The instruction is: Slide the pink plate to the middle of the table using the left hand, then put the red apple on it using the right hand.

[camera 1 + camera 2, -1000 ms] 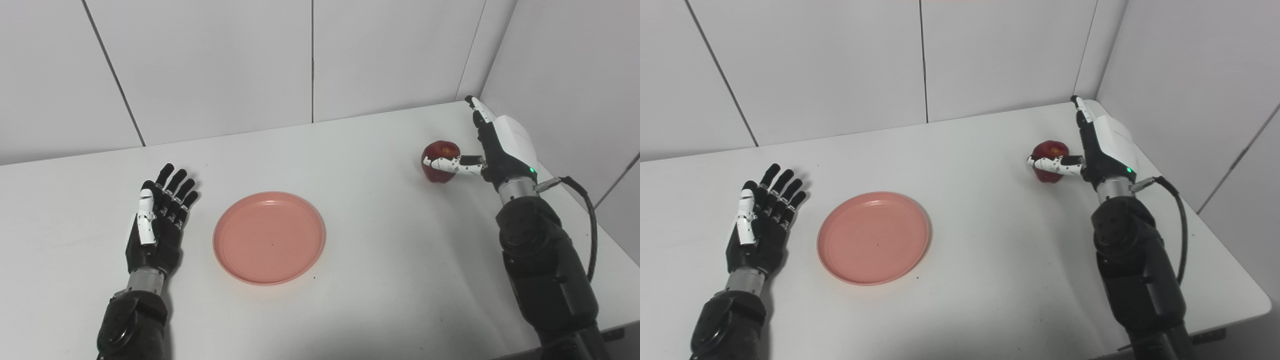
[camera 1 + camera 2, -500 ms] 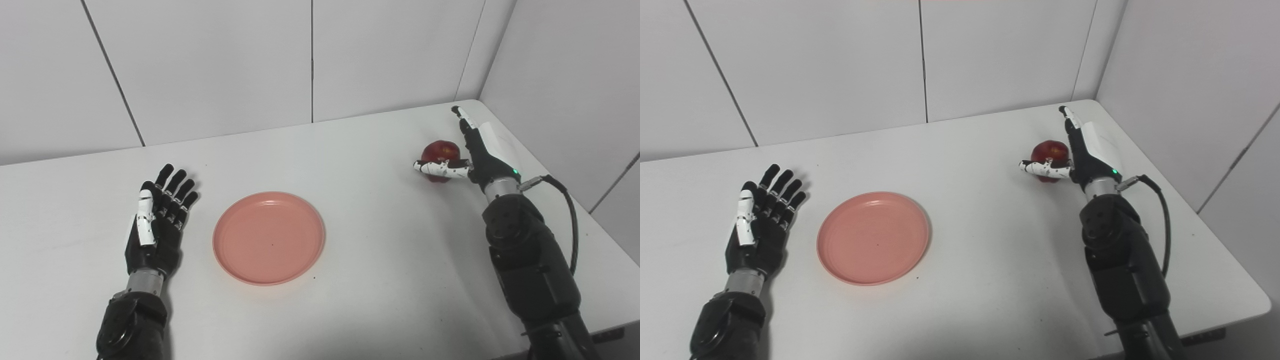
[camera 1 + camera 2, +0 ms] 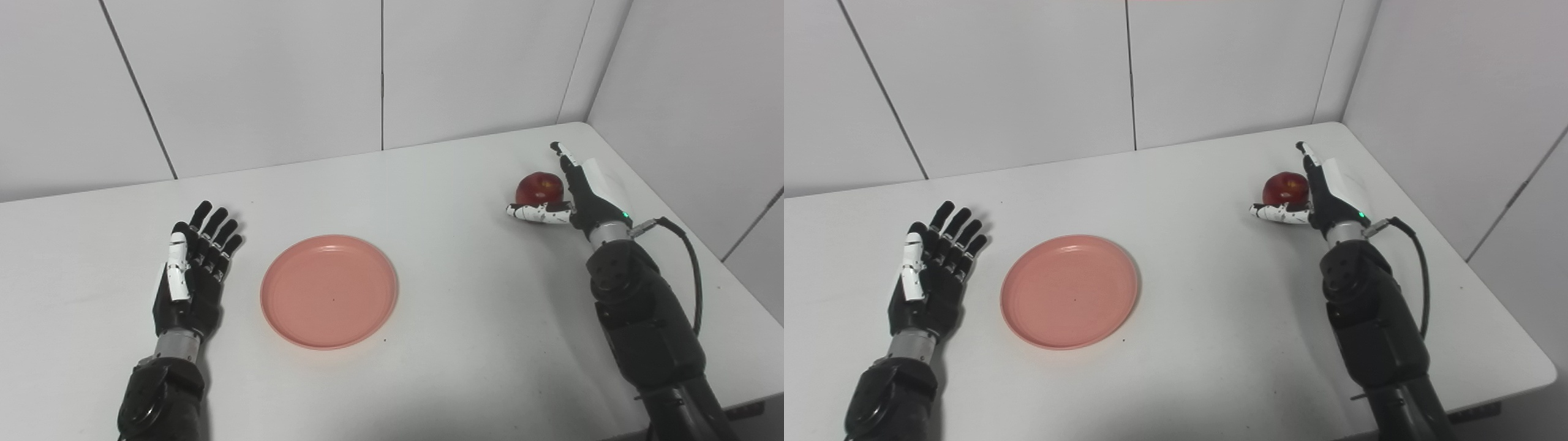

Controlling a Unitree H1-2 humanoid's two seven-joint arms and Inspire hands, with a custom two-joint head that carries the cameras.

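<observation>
Pink plate (image 3: 329, 291) sits mid-table (image 3: 465, 318) — left hand (image 3: 193, 269) lies beside it, fingers spread, grasping nothing. Red apple (image 3: 539, 187) at far right, right hand (image 3: 579, 196) cupped against it — fingers splayed, not clenched.

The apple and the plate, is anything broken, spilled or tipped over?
Nothing stands out. The red apple sits whole near the table's far right corner, with the open right hand beside it. The pink plate lies flat and empty on the table, with the open left hand beside it.
</observation>
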